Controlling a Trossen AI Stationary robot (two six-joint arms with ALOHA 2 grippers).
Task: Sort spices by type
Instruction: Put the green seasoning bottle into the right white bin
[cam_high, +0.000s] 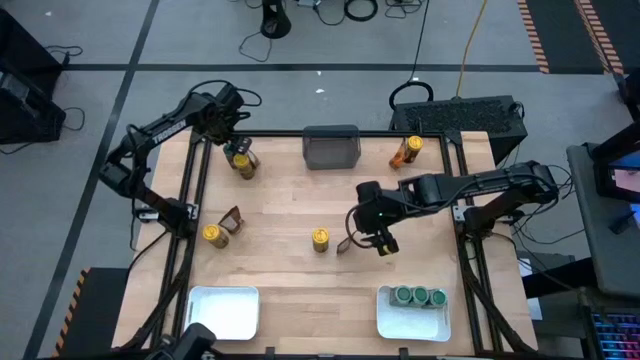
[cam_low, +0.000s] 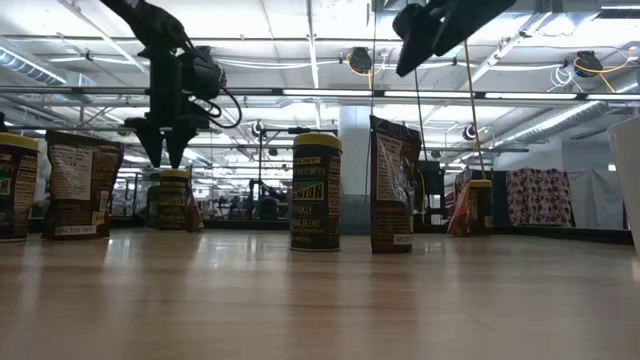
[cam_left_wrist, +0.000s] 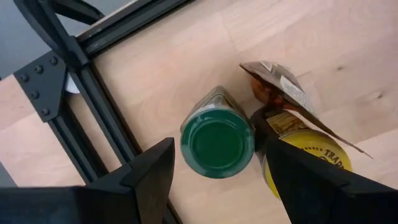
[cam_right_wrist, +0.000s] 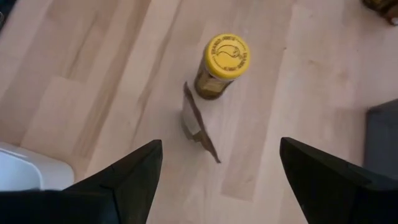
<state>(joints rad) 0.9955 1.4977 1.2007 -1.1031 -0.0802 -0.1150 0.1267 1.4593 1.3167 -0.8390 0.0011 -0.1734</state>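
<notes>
My left gripper (cam_high: 236, 148) hangs open near the table's far left corner, just above a green-lidded jar (cam_left_wrist: 216, 143); its fingers stand on either side of the lid without touching. A yellow-lidded jar (cam_left_wrist: 308, 163) and a brown packet (cam_left_wrist: 278, 86) crowd that jar. My right gripper (cam_high: 378, 238) is open, high above mid-table, over a standing brown packet (cam_right_wrist: 198, 127) beside a yellow-lidded jar (cam_right_wrist: 224, 61). Three green-lidded jars (cam_high: 420, 296) stand in the near right white tray (cam_high: 400, 322).
A dark grey bin (cam_high: 332, 147) sits at the far edge's middle. A yellow-lidded jar with a packet (cam_high: 407, 152) stands far right; another jar (cam_high: 213, 234) and packet (cam_high: 233, 220) stand at left. A white tray (cam_high: 222, 310) lies near left. The black frame rail (cam_left_wrist: 93, 106) runs close beside the green-lidded jar.
</notes>
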